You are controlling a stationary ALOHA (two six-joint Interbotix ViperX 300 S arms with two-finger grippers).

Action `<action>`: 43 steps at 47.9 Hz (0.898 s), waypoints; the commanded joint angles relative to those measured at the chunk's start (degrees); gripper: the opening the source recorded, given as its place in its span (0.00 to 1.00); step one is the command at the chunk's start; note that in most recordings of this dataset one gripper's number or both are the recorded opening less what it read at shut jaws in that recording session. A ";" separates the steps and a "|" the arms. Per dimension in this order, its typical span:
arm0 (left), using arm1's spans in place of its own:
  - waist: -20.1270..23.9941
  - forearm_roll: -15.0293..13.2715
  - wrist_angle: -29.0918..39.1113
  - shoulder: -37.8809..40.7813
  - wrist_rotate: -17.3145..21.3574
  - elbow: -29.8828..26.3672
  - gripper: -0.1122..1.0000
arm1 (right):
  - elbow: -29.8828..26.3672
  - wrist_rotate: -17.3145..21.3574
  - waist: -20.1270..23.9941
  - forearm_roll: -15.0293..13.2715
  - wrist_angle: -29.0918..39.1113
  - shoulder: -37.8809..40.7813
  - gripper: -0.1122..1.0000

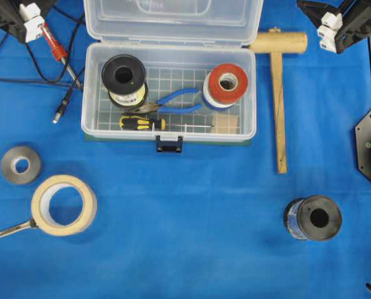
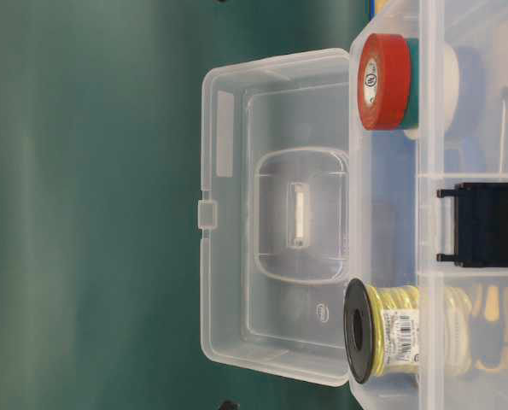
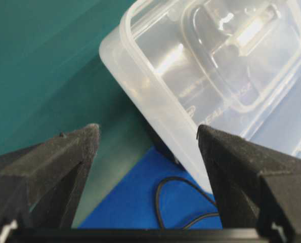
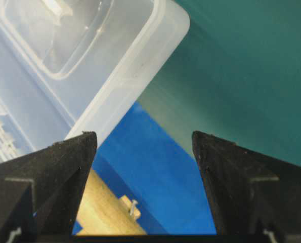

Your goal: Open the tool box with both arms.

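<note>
My jaws spread wide both sides, nothing pinched. Left gripper (image 3: 147,136) top-left corner of overhead view, right gripper (image 4: 145,139) top-right. Tool box (image 1: 168,93) upper centre between them, long axis left-right, lid (image 1: 173,18) already swung back past top edge. Both grippers just beside lid corners, equal reach. Judge task done. Hammer (image 1: 277,81) crowds right side, cable (image 1: 23,68) left.

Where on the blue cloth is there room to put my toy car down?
Bare cloth lies in front of the tool box, between the masking tape ring and the black spool. It is crowded beside the box: soldering iron on one side, wooden mallet on the other.
</note>
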 commanded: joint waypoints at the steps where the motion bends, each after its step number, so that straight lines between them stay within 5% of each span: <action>1: 0.18 0.18 -0.18 -0.79 -0.09 -0.53 0.78 | -0.62 0.26 -0.18 -0.09 -0.35 -0.35 0.80; 16: -4.92 0.18 2.29 -1.76 -0.79 0.09 0.78 | -0.44 1.05 4.66 0.44 -0.18 -0.26 0.80; 43: -31.46 0.18 9.84 -11.87 -3.43 4.57 0.78 | -0.18 1.14 33.93 1.67 3.60 -0.79 0.80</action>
